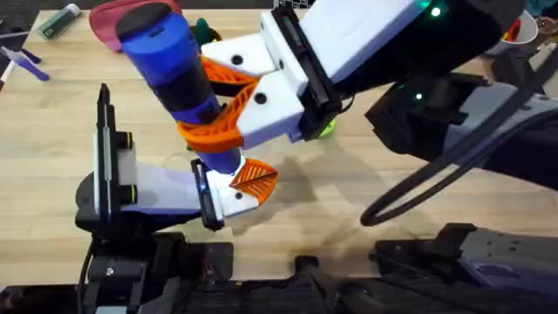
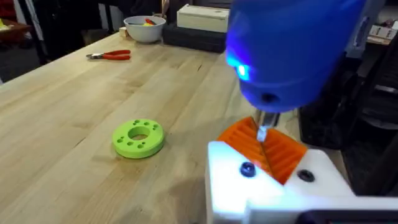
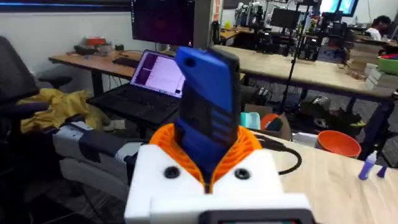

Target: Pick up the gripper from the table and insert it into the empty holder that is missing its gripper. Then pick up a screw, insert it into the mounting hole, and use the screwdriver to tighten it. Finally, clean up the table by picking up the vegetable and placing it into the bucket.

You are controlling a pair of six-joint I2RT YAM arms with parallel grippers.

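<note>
The right gripper [image 1: 228,109], white mounts with orange ribbed pads, was clamped around the thick blue cylindrical electric screwdriver [image 1: 170,65], which leaned from the upper left of the overhead frame down toward the centre; that tilt appeared meant to bring its thin silver bit [image 2: 262,132] onto a screw. In the left wrist view the bit met the orange ribbed plastic gripper tip [image 2: 267,149] seated on the white angular plastic holder [image 2: 273,186] at the lower right, a blue light glowing on the tool, so the tightening step seemed to be in hand. The left gripper [image 1: 244,185] was closed.

The white bowl [image 2: 144,28] at the upper left of that view held small red and yellow pieces; the round orange bucket [image 3: 339,143] stood at the right of the right wrist view, its inside hidden; the green toy vegetable [image 1: 203,30] lay near the overhead frame's top, not yet in the bucket.
</note>
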